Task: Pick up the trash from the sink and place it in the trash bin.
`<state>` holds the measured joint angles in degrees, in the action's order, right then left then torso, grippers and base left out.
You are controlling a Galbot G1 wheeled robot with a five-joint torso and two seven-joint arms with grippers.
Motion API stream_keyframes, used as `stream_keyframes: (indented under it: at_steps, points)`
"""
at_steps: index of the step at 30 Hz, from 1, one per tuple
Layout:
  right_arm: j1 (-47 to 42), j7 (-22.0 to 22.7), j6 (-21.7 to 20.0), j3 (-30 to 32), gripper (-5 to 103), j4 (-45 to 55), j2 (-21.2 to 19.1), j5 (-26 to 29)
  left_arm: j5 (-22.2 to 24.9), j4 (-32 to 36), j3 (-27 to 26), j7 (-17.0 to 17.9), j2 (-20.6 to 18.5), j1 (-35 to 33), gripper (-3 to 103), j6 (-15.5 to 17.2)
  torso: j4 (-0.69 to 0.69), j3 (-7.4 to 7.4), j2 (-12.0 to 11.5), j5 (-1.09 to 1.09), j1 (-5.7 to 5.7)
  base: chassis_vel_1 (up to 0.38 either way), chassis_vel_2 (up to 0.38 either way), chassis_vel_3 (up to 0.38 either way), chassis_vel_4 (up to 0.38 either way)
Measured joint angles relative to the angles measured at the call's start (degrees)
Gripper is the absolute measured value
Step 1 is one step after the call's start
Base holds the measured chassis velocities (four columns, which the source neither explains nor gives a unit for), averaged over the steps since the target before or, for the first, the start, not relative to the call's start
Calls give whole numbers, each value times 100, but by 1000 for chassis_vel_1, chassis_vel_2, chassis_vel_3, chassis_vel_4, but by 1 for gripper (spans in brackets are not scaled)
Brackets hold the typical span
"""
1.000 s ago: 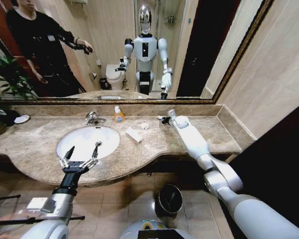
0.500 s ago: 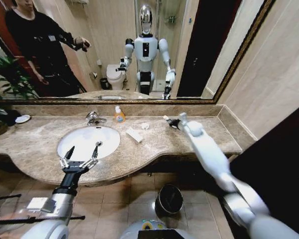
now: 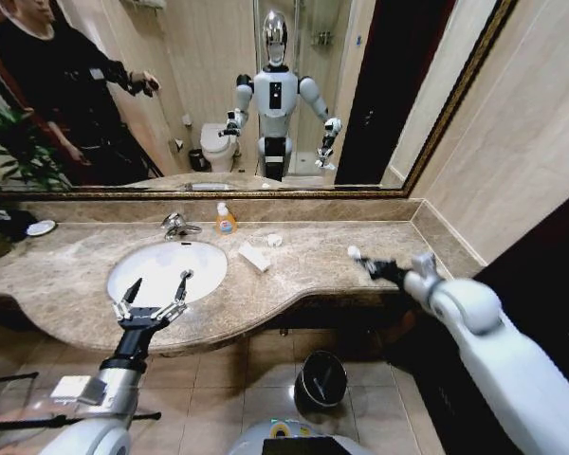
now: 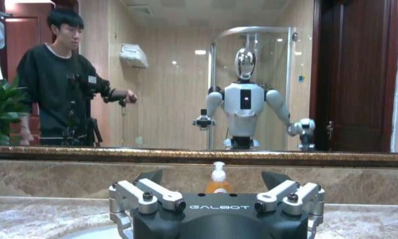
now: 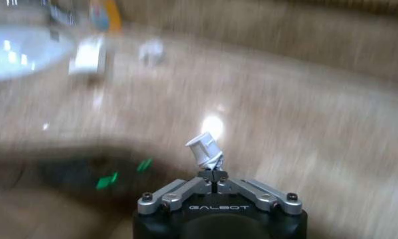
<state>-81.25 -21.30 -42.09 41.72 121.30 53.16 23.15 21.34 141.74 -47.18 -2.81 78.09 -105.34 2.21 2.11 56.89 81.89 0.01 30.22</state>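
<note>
My right gripper (image 3: 368, 263) hangs over the counter's front right part, shut on a small white tube of trash (image 3: 353, 252); the right wrist view shows the tube (image 5: 205, 149) pinched upright between the closed fingertips. More trash lies on the counter right of the sink (image 3: 166, 270): a flat white packet (image 3: 255, 256) and a crumpled scrap (image 3: 274, 240). My left gripper (image 3: 153, 296) is open over the sink's near rim with nothing between its fingers. The black trash bin (image 3: 322, 379) stands on the floor below the counter edge.
An orange soap bottle (image 3: 226, 220) and a chrome faucet (image 3: 177, 226) stand behind the basin. A mirror backs the marble counter (image 3: 66, 265), and a wall closes it off on the right. A plant (image 3: 0, 190) sits at the far left.
My right arm has drawn back from the rear of the counter toward its front right edge, carrying the white tube. The left arm has not moved.
</note>
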Motion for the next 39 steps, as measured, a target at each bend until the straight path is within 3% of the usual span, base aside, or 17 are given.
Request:
stream_keyframes:
  at_steps: [4,5,7,11,12,15,18,25,28,29,31,32,34,36,37,38,39]
  points:
    - [-735,-198,373,-243,0,-518,615,-972,0,0,0,1,0,0,100,0,0,1,0,0,0,0,0,0,0]
    - [-735,-198,373,-243,0,-518,615,-972,0,0,0,1,0,0,100,0,0,1,0,0,0,0,0,0,0]
    - [-781,-229,750,-471,0,-1175,1032,-1591,0,0,0,1,0,0,100,0,0,1,0,-2,0,0,0,0,0]
    - [-607,-122,1099,-696,0,-1975,1374,-1883,0,0,0,0,0,0,100,0,1,1,0,-4,1,0,0,0,0]
    - [-472,34,1563,-887,0,-2564,1604,-2024,0,0,0,0,0,0,100,0,1,1,-1,2,1,0,0,0,0]
    - [-215,210,2034,-1059,0,-3317,2035,-2342,0,0,0,0,0,0,100,0,0,1,-1,0,1,0,0,0,0]
    - [34,317,2313,-1140,0,-3891,2376,-2632,0,0,0,0,0,0,100,0,1,1,-1,0,1,0,0,0,0]
    - [415,388,2708,-1124,-3,-4638,2705,-2943,0,0,0,1,0,0,100,0,1,1,-1,-2,2,0,0,0,0]
    - [451,398,2833,-1137,8,-4746,2781,-3121,0,0,0,1,0,0,100,0,1,1,-1,-1,2,0,0,0,0]
    - [450,407,2931,-1141,18,-4795,2795,-3233,0,0,0,1,0,0,100,0,0,1,-1,-3,1,0,0,0,0]
    - [446,405,2968,-1143,18,-4814,2795,-3283,0,0,0,1,0,0,100,0,0,1,-1,0,1,0,0,0,0]
    - [424,396,2977,-1141,28,-4817,2782,-3327,0,0,0,1,0,0,100,0,0,1,-1,-1,1,0,0,0,0]
    - [411,391,2975,-1137,28,-4811,2774,-3331,0,0,0,1,0,0,100,0,0,1,-1,-1,1,0,0,0,0]
    - [379,362,2898,-1117,40,-4757,2745,-3329,0,0,0,1,0,0,100,0,0,1,-1,-1,1,0,0,0,0]
    - [379,362,2898,-1117,40,-4757,2745,-3329,0,0,0,1,0,0,100,0,0,1,-1,-1,1,0,0,0,0]
    - [348,347,2818,-1107,51,-4677,2712,-3303,0,0,0,1,0,0,100,0,0,1,-1,-1,1,0,0,0,0]
    - [287,337,2734,-1099,51,-4559,2674,-3277,0,0,0,1,0,0,100,0,0,1,-1,-1,1,0,0,0,0]
